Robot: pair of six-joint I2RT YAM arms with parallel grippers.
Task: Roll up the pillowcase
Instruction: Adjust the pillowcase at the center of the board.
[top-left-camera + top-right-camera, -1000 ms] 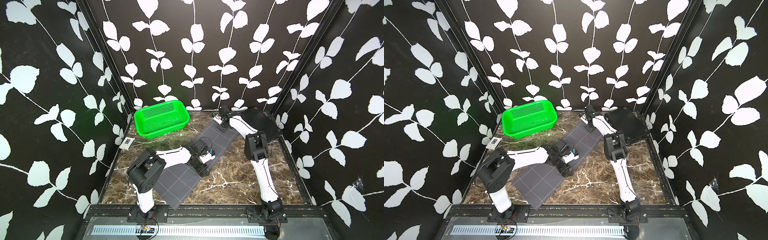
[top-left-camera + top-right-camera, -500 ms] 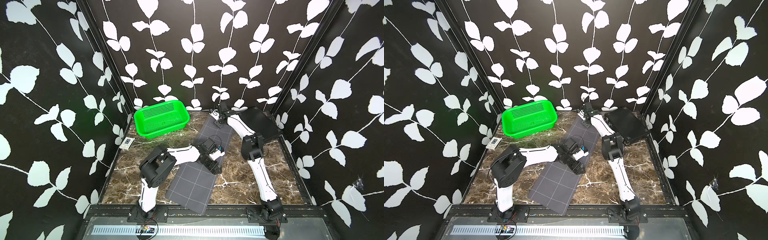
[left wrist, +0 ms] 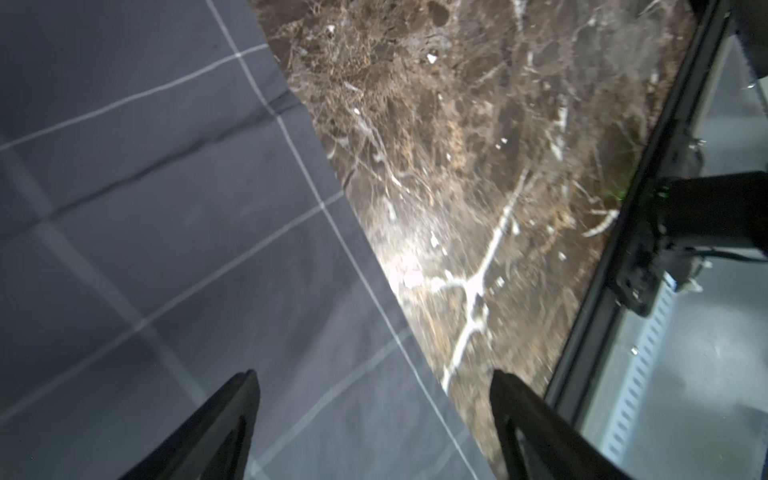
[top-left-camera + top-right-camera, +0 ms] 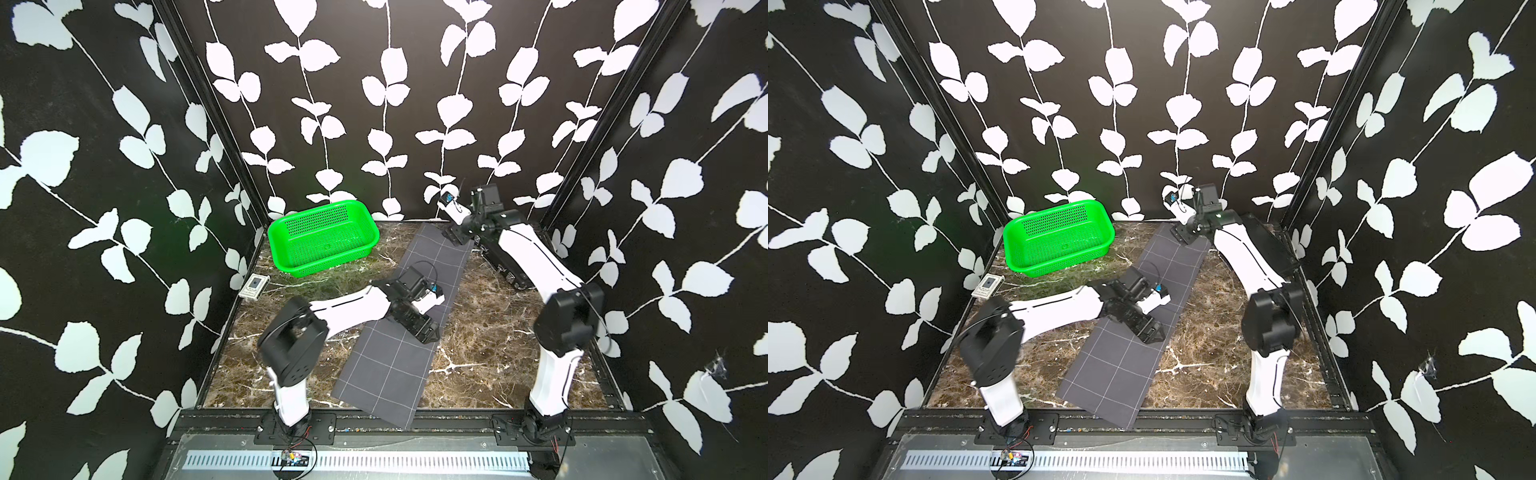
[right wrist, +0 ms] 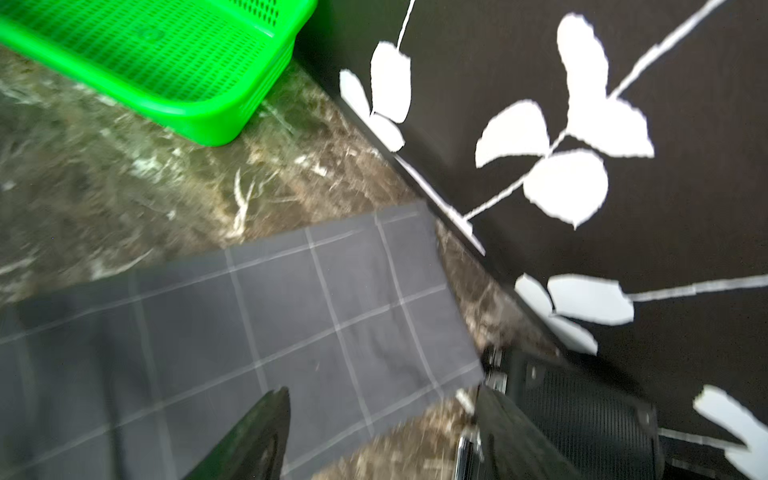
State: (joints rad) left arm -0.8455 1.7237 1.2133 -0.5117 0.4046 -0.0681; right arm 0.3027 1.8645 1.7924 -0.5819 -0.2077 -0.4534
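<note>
I have bare worktop (image 4: 490, 353) open to the right of the pillowcase (image 4: 386, 374) and a narrower strip to its left. The green basket (image 4: 323, 239) fills the far left corner; the black case (image 4: 1268, 243) sits by the far right wall, just beside the cloth's end.

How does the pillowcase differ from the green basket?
The pillowcase is dark grey with white grid lines; the green basket is bright, perforated plastic. The pillowcase lies flat and long; the green basket stands shorter, with raised walls. Both rest on the marble table.
</note>
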